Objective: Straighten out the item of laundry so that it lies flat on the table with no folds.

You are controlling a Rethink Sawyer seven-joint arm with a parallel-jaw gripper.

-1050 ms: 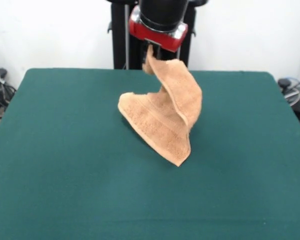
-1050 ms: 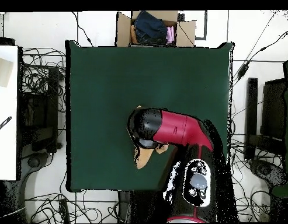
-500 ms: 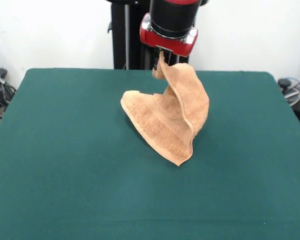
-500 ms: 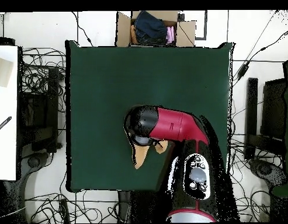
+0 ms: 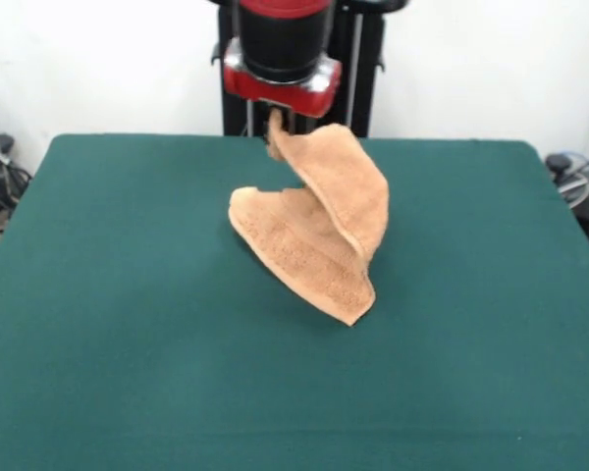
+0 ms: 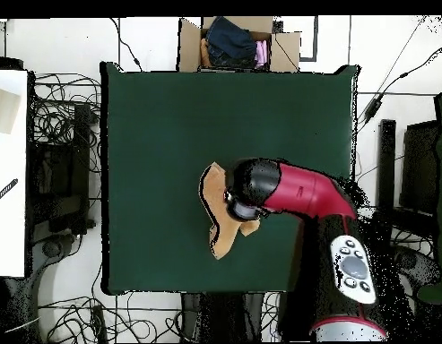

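Green felt table (image 5: 108,324) under lifted towel (image 5: 319,231).

Red arm (image 6: 305,190), black cylindrical wrist (image 5: 281,39), red collar.

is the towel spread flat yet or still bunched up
Still bunched. The towel hangs twisted from the gripper, which pinches one end; folds drape down and only its lower part rests on the table.

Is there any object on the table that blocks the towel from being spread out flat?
Nothing visible does. The gripper already holds the towel by one corner, with its lower part resting on the table. The green top around it shows no other object in either view. The box stands beyond the table's edge.
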